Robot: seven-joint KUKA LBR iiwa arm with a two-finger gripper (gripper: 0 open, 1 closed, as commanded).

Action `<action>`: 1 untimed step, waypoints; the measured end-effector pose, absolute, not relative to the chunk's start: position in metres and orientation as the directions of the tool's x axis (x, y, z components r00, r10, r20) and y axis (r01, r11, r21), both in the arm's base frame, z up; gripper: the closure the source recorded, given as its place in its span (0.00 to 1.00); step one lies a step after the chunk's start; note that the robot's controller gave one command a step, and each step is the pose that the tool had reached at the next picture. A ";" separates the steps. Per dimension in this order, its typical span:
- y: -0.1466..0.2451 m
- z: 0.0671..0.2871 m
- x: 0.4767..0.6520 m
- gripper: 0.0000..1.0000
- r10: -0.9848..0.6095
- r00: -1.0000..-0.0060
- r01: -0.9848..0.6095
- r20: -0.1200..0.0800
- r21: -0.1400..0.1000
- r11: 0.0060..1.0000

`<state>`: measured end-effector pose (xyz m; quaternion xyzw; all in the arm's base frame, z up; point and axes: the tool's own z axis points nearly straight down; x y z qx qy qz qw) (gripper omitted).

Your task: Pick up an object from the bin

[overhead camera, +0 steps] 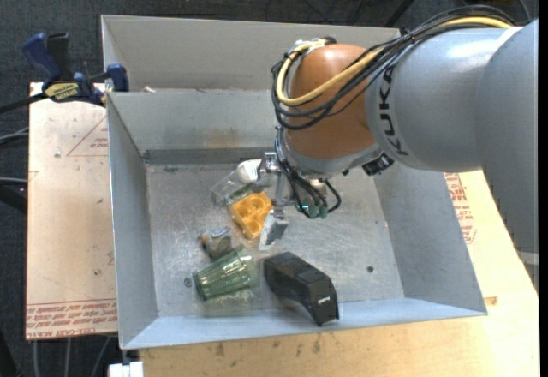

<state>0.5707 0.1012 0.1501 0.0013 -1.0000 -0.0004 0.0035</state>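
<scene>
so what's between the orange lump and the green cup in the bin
Mostly bare bin floor; one small grey-brown scrap lies there, slightly left of the line from orange lump to green cup, in the camera view.

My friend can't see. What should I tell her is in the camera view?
A grey robot arm reaches from the right into a grey metal bin, its pincer low beside an orange thing in clear wrap near the middle. Nearer the front lie a green see-through cup on its side and a black box.
</scene>
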 end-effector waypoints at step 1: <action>0.101 0.154 0.573 0.00 0.000 -1.000 0.000 0.000 0.002 1.000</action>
